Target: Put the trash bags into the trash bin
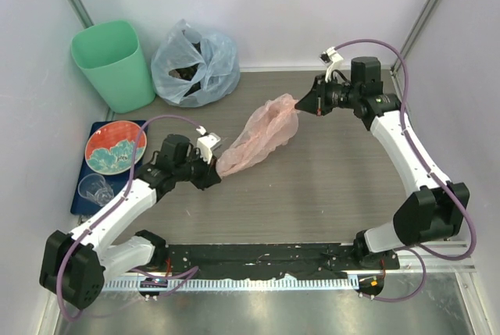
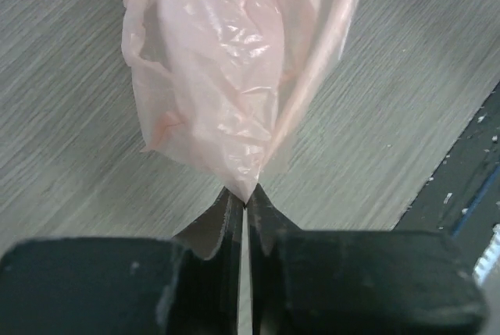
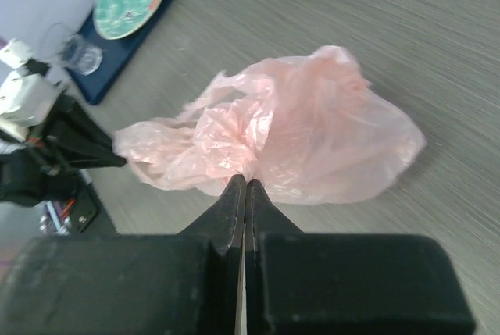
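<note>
Pink bag [image 1: 262, 136] mid-frame, well apart from green bin [image 1: 125, 77] upper left. Left gripper [image 1: 217, 172] pinched tight on lower end, right gripper [image 1: 299, 105] likewise on upper end. Blue bag [image 1: 195, 62] beside bin holds dark items.

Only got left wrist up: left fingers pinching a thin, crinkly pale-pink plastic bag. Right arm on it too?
Observer: Yes, the right fingers are shut on the opposite end of the pale-pink plastic bag.
Operator: Where's the bin?
Observer: The mint-green plastic waste bin stands upright in the far-left corner, mouth up.
Operator: Anything crowding it?
Observer: A bulging pale-blue translucent plastic bag sits just right of it; I cannot tell whether they touch.
</note>
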Robot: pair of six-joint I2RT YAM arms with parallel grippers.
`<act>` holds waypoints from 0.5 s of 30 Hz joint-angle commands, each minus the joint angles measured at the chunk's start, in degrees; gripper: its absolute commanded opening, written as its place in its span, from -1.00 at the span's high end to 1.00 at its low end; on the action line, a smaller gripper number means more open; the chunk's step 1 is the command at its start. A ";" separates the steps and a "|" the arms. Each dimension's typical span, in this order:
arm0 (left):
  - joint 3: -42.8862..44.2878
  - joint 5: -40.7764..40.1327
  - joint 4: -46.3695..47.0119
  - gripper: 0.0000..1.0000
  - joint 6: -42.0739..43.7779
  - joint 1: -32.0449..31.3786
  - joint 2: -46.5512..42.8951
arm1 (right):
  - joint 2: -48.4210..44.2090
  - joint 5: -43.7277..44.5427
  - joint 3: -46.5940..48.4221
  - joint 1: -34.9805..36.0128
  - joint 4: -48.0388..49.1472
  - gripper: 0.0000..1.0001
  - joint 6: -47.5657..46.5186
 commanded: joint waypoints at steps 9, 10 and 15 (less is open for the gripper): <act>13.59 0.94 -4.00 -0.50 3.81 1.08 -7.60 | -7.84 -7.77 -3.37 7.82 -0.59 0.99 -11.59; 13.15 1.46 -2.07 -0.63 3.55 1.08 -7.43 | -8.11 -7.76 -3.37 8.43 -0.77 0.99 -12.29; 14.20 2.79 9.27 -0.97 1.96 0.20 2.64 | -9.43 -9.52 -3.28 10.89 -1.82 0.99 -15.02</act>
